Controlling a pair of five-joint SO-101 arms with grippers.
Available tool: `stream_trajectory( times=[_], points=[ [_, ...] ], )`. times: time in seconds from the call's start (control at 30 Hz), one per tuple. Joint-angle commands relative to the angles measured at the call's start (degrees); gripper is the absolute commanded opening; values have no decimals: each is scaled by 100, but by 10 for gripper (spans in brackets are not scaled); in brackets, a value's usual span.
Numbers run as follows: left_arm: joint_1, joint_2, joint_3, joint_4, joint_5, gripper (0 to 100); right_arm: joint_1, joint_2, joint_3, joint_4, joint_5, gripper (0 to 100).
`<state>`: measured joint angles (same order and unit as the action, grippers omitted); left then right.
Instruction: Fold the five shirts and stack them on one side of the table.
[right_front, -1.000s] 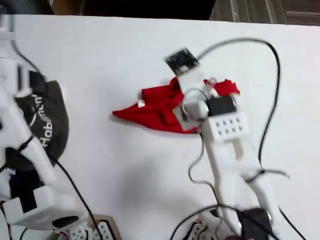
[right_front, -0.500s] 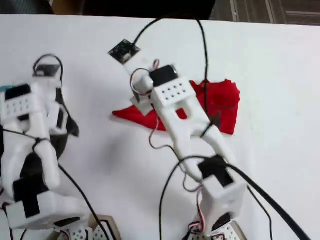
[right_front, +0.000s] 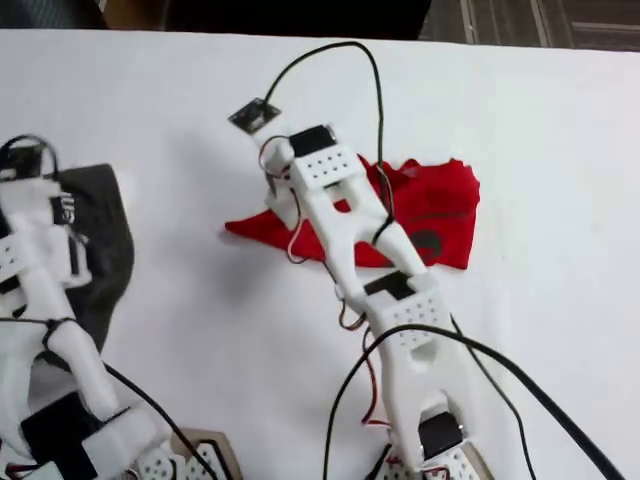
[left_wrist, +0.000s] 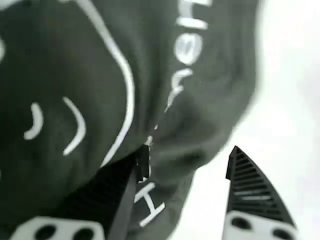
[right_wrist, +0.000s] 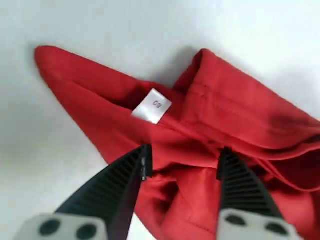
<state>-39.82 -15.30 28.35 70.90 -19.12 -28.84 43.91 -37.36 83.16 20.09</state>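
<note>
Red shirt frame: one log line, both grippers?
left gripper open, at black shirt edge | right gripper open, over red shirt | red shirt crumpled, not folded

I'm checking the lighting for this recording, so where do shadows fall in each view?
High view: a soft shadow lies on the table beside the right arm. Right wrist view: the red shirt casts a faint shadow at its raised fold. Left wrist view: the black shirt darkens near its edge, against bright table.

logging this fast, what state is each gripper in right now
Left gripper: open, holding nothing, over the black shirt.
Right gripper: open, holding nothing, over the red shirt.
</note>
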Motion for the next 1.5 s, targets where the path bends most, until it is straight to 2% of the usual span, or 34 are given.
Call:
stream_trajectory(
  times=[0.0, 0.07, 0.2, 0.33, 0.47, 0.53, 0.7, 0.77, 0.9, 0.97, 1.03, 1.1, 1.17, 1.2, 1.47],
  points=[
    [440, -448, -760, 844, 97, 264, 119, 48, -510, 101, -35, 4],
    [580, -545, -1112, 1222, 193, 262, 154, 40, -695, 259, -35, 45],
    [879, -668, -1429, 1732, 176, 261, 224, -189, -1327, 831, -9, 21],
    [993, -624, -1103, 1618, 193, 261, 233, -295, -1820, 1095, 9, 20],
    [993, -633, -558, 1301, 193, 263, 136, 92, -1837, 699, 0, 26],
    [993, -633, -330, 1178, 193, 263, 119, 330, -1873, 585, -9, 81],
    [985, -633, -22, 1099, 167, 263, 119, 664, -1873, 497, 9, 322],
    [976, -633, -4, 1108, 167, 263, 127, 760, -1873, 479, 9, 351],
    [976, -633, -13, 1108, 167, 263, 198, 989, -1873, 154, 18, 318],
    [976, -633, -13, 1108, 167, 263, 242, 1086, -1873, 31, 18, 266],
    [976, -633, -13, 1108, 167, 263, 268, 1130, -1873, -4, 18, 153],
    [976, -633, -4, 1108, 167, 263, 338, 1086, -1908, 4, -26, 0],
    [967, -633, -4, 1108, 167, 263, 400, 945, -2136, 171, -26, 43],
    [967, -633, -4, 1108, 167, 263, 444, 866, -2277, 286, -26, 20],
    [1002, -624, -48, 1046, 167, 263, 453, -145, -3640, 1490, 18, 21]
  ],
)
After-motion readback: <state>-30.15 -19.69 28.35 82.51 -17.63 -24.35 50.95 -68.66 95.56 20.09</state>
